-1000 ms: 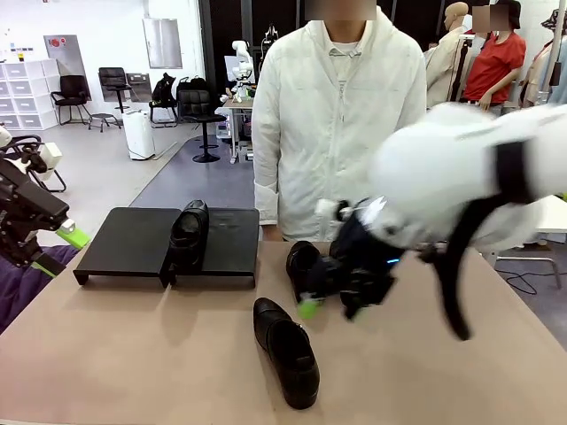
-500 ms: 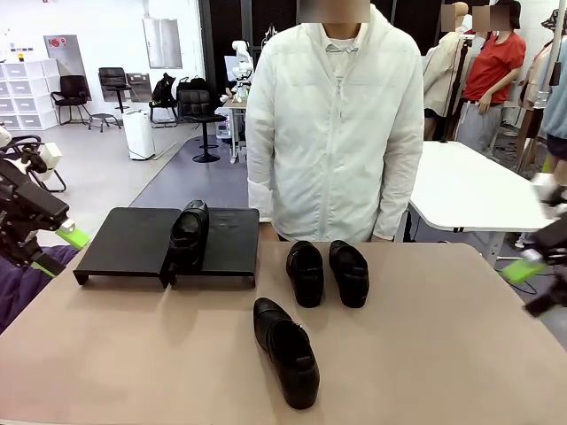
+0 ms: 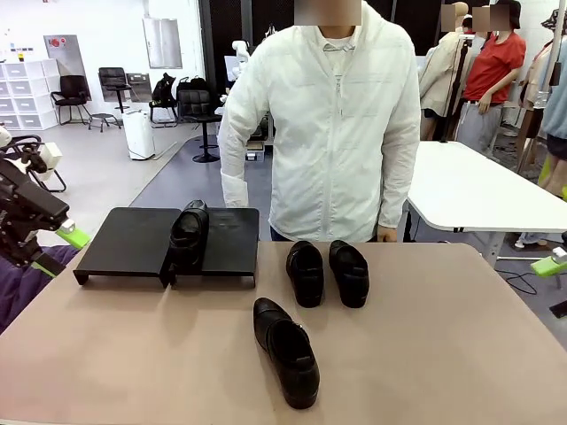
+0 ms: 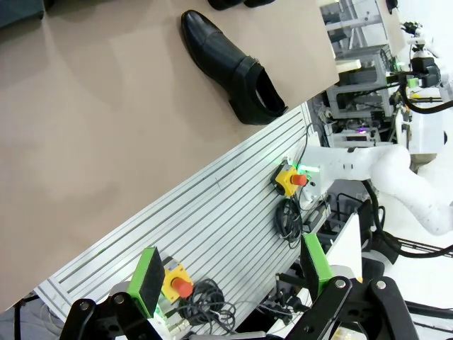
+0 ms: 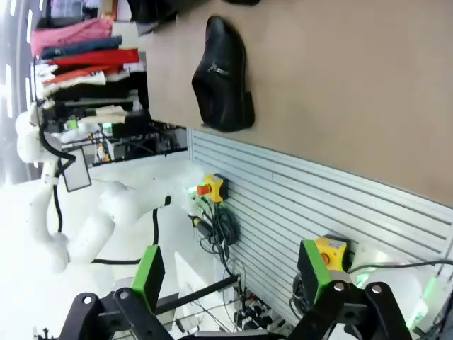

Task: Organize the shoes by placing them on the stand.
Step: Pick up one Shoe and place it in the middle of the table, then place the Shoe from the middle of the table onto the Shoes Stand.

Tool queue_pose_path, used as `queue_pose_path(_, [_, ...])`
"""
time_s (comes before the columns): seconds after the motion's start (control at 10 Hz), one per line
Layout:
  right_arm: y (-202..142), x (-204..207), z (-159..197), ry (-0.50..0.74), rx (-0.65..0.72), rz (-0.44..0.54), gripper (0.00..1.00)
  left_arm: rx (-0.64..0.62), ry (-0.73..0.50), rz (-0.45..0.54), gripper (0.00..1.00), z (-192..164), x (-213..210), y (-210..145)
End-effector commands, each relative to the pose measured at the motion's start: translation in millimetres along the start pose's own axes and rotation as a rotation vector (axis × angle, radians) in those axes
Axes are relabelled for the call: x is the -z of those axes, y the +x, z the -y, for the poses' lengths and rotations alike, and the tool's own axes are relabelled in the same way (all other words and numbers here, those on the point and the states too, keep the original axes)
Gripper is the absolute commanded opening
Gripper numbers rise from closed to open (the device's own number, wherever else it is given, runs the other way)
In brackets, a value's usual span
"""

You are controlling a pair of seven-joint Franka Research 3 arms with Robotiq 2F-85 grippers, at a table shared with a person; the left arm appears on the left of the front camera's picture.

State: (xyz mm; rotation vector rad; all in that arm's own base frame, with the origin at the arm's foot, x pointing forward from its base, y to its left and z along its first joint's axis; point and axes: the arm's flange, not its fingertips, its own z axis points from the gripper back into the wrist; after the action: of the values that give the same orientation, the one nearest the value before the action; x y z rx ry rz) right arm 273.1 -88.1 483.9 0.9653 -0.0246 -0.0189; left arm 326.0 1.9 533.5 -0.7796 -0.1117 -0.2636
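Well, the tan counter (image 3: pixel 443 354) in this bright workshop carries four black loafers (image 3: pixel 189 232) (image 3: pixel 306 273) (image 3: pixel 349 273) (image 3: pixel 286 351): one atop a black stand (image 3: pixel 133 237), two paired before a white-jacketed person (image 3: pixel 328 133), one nearer. Left gripper (image 4: pixel 231 273) and right gripper (image 5: pixel 231 273) hang off-counter, fingers spread, empty.

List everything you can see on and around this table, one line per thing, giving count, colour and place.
shoes: four, black; one near the robot's edge, two side by side in front of the person, one on a stand.
stands: two, black, far left of the table.
table: one, tan, centre.
white table: one, behind, to the right.
stop buttons: two, yellow with red caps, on the slatted metal rail below the table's near edge.
person: one, white jacket, standing at the far side.
left pincer: one, black with green pads, open and empty, off the table's left side.
right pincer: one, black with green pads, open and empty, off the right side.
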Motion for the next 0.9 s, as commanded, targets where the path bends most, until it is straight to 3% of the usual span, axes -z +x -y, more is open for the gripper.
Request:
queue_pose_path(0.0, [-2.9, -4.8, -5.1, 0.01, -0.034, -0.015, 1.0, 0.02, -0.023, 0.004, 1.0, 0.5, -1.2, 0.0])
queue_pose_path(0.8, [-2.9, -4.8, -5.1, 0.01, -0.034, -0.015, 1.0, 0.0, 0.0, 0.0, 1.0, 0.0, 0.0, 0.0])
